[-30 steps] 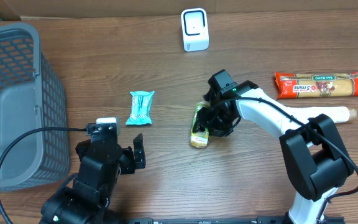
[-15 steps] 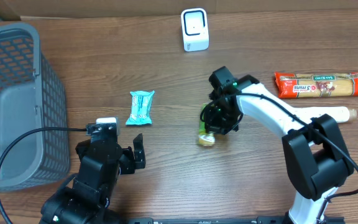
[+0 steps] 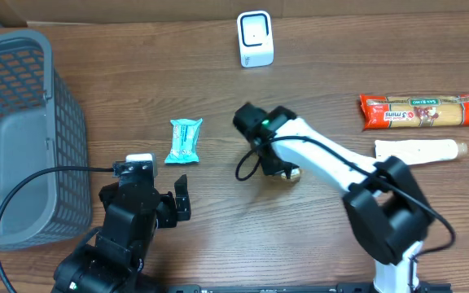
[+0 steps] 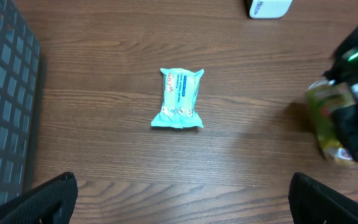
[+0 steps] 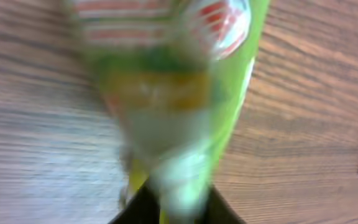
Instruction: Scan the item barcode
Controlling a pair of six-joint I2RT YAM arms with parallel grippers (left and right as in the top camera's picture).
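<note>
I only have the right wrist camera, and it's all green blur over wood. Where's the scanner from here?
Observer: The white scanner stands at the far edge of the table, straight beyond the right gripper and the green packet it holds.
Operator: Anything lying between them?
Observer: Only bare wood. The teal packet lies off to the left of that line.
Operator: And the left arm?
Observer: The left gripper hangs open near the front edge, holding nothing.
</note>
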